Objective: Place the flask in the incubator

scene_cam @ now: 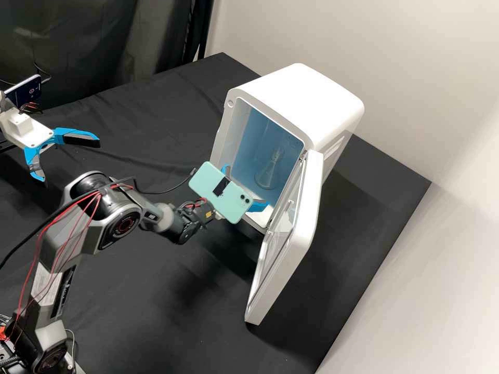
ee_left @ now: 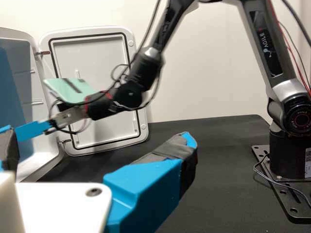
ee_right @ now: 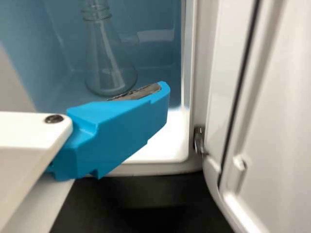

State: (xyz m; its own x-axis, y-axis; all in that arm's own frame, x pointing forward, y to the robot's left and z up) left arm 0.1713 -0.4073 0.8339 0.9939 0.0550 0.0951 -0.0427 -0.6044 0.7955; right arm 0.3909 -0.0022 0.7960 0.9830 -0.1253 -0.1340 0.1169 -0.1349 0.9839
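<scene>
Glass flask [scene_cam: 270, 169] upright in white incubator [scene_cam: 312, 98] w/ open door [scene_cam: 289, 228].

1. In the high view the phone [scene_cam: 221, 191] mounted at my wrist covers most of my right pincer [scene_cam: 244, 188]. Only a blue sliver of finger peeks out on each side of it, the two set apart.
2. In the right wrist view one finger [ee_right: 114, 128] shows; its mate lies beyond the edge.
3. The flask [ee_right: 104, 63] stands inside the incubator [scene_cam: 312, 104]. Its mouth is cut off in the right wrist view, and in the high view it is too faint to tell whether it holds anything.
4. In the left wrist view one finger [ee_left: 7, 145] of my left pincer [scene_cam: 66, 157] is cut by the edge, and my right arm's wrist [ee_left: 131, 87] is blurred.
</scene>
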